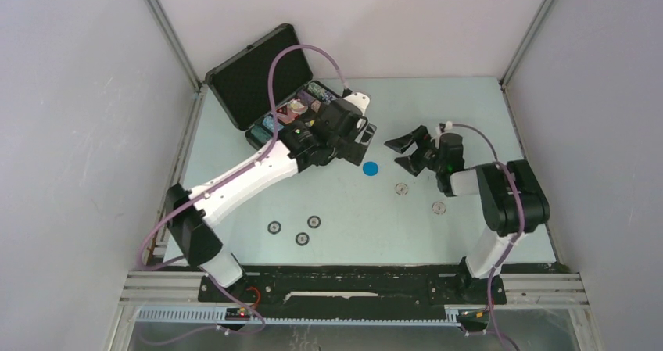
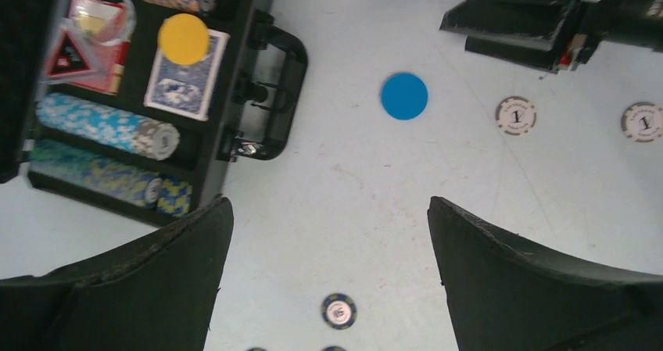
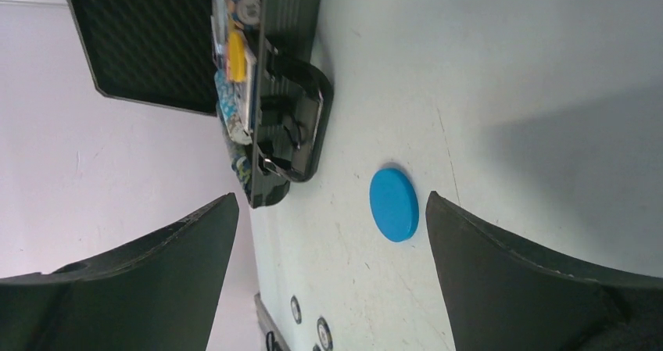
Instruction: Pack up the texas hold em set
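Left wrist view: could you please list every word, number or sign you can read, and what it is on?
"1": pale chip.
"1": second pale chip beside it.
Dark chip: number too blurred to read.
Red triangle label in the case: unreadable.

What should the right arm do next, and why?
Probably ease the right gripper forward and down over the blue disc. Its fingers are open and empty, the disc lies loose on the table just ahead, framed between them in the wrist view, and the case stands open with the orange disc already inside.
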Robot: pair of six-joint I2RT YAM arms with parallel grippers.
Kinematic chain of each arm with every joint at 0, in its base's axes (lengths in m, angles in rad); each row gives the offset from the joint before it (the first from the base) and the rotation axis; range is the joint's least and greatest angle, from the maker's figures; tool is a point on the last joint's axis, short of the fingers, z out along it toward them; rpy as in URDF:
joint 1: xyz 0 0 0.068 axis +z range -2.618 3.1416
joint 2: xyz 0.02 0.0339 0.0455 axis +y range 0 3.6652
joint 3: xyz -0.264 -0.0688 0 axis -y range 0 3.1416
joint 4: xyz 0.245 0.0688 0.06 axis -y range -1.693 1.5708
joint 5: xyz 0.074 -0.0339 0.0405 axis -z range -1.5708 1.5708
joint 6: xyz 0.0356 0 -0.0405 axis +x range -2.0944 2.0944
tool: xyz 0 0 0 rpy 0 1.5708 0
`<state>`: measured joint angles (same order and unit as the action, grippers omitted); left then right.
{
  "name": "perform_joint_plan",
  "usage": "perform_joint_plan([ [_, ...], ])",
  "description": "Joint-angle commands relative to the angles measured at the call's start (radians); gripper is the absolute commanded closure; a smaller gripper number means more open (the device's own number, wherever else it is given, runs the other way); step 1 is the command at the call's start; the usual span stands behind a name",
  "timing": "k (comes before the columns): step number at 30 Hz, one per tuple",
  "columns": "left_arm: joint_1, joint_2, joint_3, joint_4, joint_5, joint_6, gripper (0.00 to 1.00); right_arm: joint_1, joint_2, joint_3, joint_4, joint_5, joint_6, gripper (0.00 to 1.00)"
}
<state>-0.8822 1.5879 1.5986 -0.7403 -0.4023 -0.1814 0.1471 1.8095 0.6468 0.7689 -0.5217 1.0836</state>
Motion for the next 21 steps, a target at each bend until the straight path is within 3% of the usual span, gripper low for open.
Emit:
perform_joint_plan([
  [1,0.024,0.090,-0.006,0.066,0.133,-0.088,0.00,-0.054,-0.163,0.033,-0.178,0.042,-0.213,0.00],
  [7,0.054,0.337,0.144,0.091,0.262,-0.173,0.00,-0.135,-0.266,0.077,-0.389,0.088,-0.451,0.01],
  [16,0.075,0.695,0.525,-0.092,0.158,-0.200,0.02,-0.192,-0.277,0.070,-0.370,0.068,-0.445,0.00],
  [21,0.081,0.764,0.574,-0.104,0.263,-0.207,0.00,-0.227,-0.299,0.067,-0.380,0.064,-0.440,0.00],
])
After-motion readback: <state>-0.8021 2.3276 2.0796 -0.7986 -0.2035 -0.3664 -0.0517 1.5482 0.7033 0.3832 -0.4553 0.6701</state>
